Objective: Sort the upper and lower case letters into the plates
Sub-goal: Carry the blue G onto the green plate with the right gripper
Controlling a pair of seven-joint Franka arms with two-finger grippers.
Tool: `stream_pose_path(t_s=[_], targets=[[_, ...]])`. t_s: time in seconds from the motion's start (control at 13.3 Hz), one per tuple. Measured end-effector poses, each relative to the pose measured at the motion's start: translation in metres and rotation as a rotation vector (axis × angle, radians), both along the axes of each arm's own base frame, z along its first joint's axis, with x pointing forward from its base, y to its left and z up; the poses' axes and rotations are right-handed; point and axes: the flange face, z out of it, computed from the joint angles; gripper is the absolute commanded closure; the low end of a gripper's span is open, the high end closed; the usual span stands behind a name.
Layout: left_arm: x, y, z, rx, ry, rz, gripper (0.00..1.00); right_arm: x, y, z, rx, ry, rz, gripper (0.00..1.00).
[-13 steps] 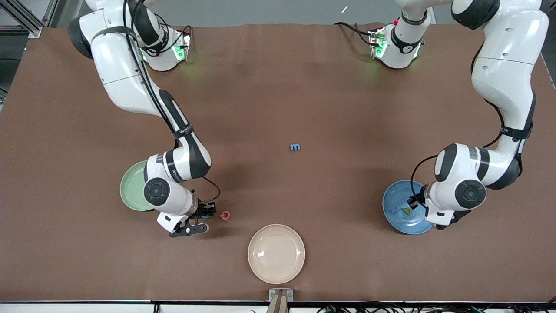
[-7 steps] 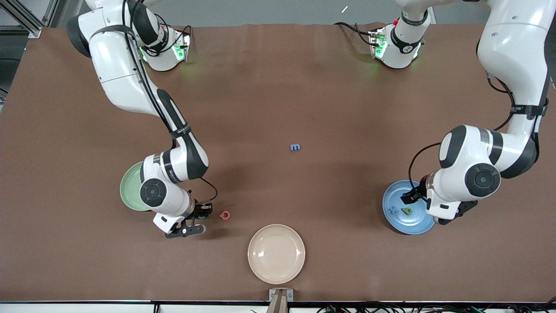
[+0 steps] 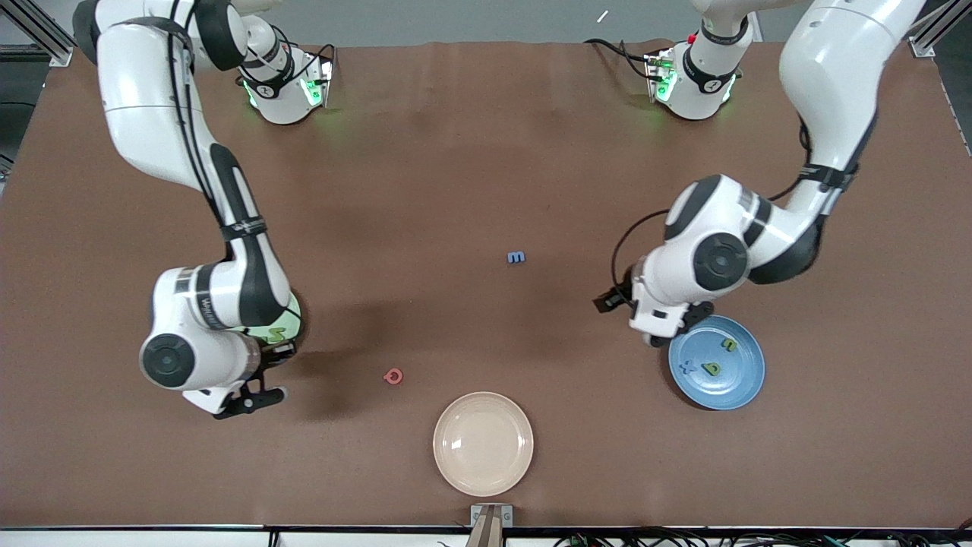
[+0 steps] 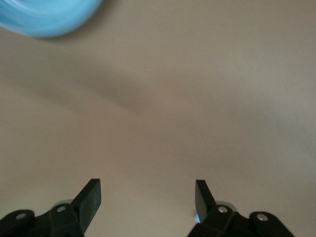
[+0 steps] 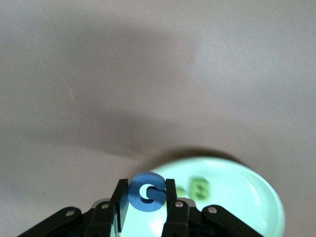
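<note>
Letters mostly sorted. Blue G sits pinched between the right gripper fingers, upright, with the mint green plate directly below and just ahead of the fingertips. In the front view the right gripper hangs at that plate's near edge, the plate mostly hidden under the arm, a green letter peeking out in it. Judgement: the drop needs only a short shift over the plate, then release.

Left gripper is wide open and empty, hovering over bare table just beside the blue plate, which holds a blue letter and two green ones. In the front view the left gripper points toward the table middle.

Loose pieces: blue m mid-table, its long axis running along the table's length, and a red piece nearer the camera, between the mint plate and the cream plate. Left gripper looks closer to the m; right arm is closer to the red one. Case of the red piece is not readable.
</note>
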Motion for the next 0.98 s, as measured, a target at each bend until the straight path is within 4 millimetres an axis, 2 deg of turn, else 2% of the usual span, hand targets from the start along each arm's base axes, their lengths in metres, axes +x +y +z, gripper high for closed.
stream_pose_path(t_s=[0.08, 0.15, 0.23, 0.45, 0.68, 0.83, 0.98], targets=[[-0.019, -0.024, -0.012, 0.012, -0.005, -0.035, 0.20, -0.004, -0.014, -0.003, 0.007, 0.034, 0.017, 0.66], [-0.038, -0.048, -0.022, 0.031, -0.007, -0.072, 0.22, -0.008, -0.024, -0.011, 0.012, 0.062, 0.028, 0.43], [-0.054, -0.069, -0.029, 0.046, -0.010, -0.105, 0.22, -0.013, -0.030, -0.021, 0.013, 0.084, 0.029, 0.30], [-0.077, -0.103, -0.053, 0.038, -0.053, -0.187, 0.28, -0.020, -0.031, -0.035, 0.016, 0.101, 0.027, 0.28], [-0.093, -0.126, -0.084, 0.024, -0.096, -0.276, 0.34, -0.007, -0.016, -0.027, 0.039, -0.008, 0.041, 0.28], [-0.104, -0.147, -0.098, 0.028, -0.112, -0.325, 0.34, 0.004, 0.016, -0.017, 0.062, -0.117, 0.026, 0.28], [-0.108, -0.165, -0.109, 0.032, -0.117, -0.339, 0.34, 0.005, 0.065, -0.008, 0.066, -0.197, -0.023, 0.28]])
